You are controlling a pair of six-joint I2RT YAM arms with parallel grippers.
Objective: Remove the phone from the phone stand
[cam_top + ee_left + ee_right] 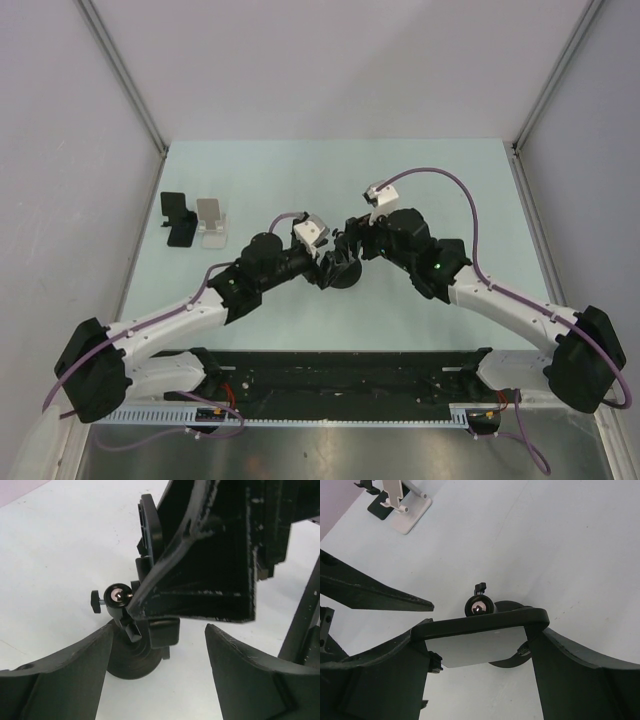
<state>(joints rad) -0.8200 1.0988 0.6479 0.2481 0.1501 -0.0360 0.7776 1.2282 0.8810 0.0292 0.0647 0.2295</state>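
A black phone stand with a round base [345, 274] stands at the table's middle. In the right wrist view my right gripper [481, 642] is shut on the phone [475, 649], a black-cased slab with a grey face, held across its edges just above the stand's ball joint [478, 606]. In the left wrist view my left gripper [160, 628] is open, its fingers [60, 670] on either side of the stand's base [131, 661]. My right gripper's black fingers fill the upper right part of that view. I cannot tell whether the phone still touches the stand's cradle.
Two small spare stands sit at the table's far left, a black one [178, 218] and a white one [211, 222]; both also show in the right wrist view, the white one [404, 510] at the top left. The arms' bases are along the near edge.
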